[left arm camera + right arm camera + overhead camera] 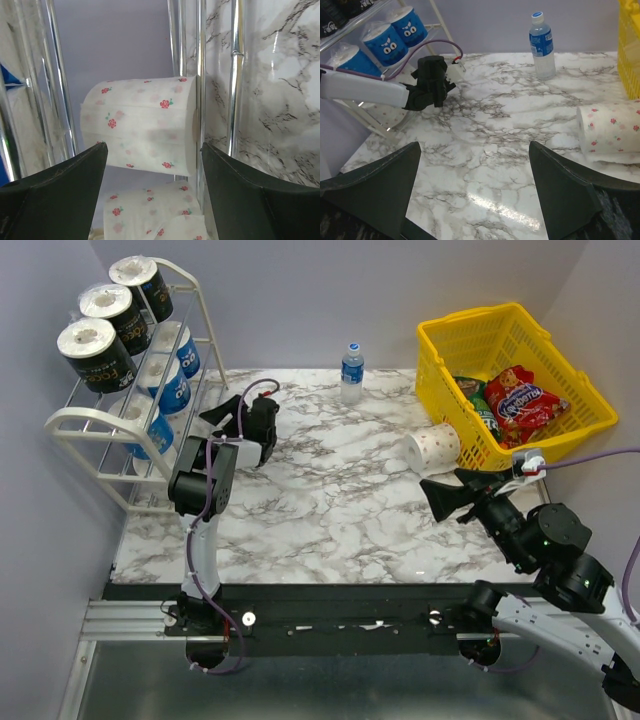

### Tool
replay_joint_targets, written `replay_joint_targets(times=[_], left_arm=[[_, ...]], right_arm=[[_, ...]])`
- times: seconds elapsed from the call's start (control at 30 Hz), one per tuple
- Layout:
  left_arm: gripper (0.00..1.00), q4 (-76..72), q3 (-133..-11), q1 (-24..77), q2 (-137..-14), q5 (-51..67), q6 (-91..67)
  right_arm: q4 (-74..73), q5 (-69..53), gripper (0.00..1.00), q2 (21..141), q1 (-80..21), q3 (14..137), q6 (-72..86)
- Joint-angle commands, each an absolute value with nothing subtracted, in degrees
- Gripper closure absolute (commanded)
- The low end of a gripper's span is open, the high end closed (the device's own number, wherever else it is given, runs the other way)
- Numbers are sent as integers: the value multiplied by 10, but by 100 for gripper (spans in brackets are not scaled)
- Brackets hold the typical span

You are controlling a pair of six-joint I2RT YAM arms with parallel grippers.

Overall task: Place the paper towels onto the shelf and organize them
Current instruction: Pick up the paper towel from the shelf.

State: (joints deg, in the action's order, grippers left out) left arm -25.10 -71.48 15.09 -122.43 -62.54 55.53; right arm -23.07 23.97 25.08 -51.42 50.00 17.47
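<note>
Left gripper [153,150]: dark jaws spread wide, one to each side of the upper roll.
Upper roll [140,125]: white with small red roses, standing upright among the shelf bars.
Lower roll [150,212]: same print, directly beneath in this view.
Shelf bars [235,75]: thin, shiny.
Worktop [285,100]: marbled, right.

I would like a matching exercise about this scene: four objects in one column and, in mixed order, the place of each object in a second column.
Objects
1. black-wrapped rolls
2. blue-wrapped rolls
3. water bottle
4. rose-print roll lying alone

Places
A. on the table, beside the yellow basket
B. top tier of the shelf
C. upright near the table's far edge
D. shelf tier just under the top one

Pairs: 1-B, 2-D, 3-C, 4-A.
</note>
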Motion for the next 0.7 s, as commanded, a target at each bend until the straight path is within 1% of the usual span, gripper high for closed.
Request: replay_joint_targets(times=[0.0,0.13,0.33,0.57,0.63,0.67], left_arm=[[14,-225,-735,127,-1252,-642,540],[12,-255,-741,113,-1266,-649,575],[12,-264,-752,99,-1285,-656,589],[19,-410,-742,86,-1321,-678,693],[19,-436,-742,85,-1327,-682,721],[18,-486,-741,84,-1337,-685,743]], right_arm=[[-218,252,2,233,-514,497,165],[-217,260,2,229,-514,507,158],[-218,261,2,226,-513,504,159],[-219,266,2,216,-514,494,159],[-219,269,2,213,-514,493,158],[-219,270,2,212,-513,492,157]])
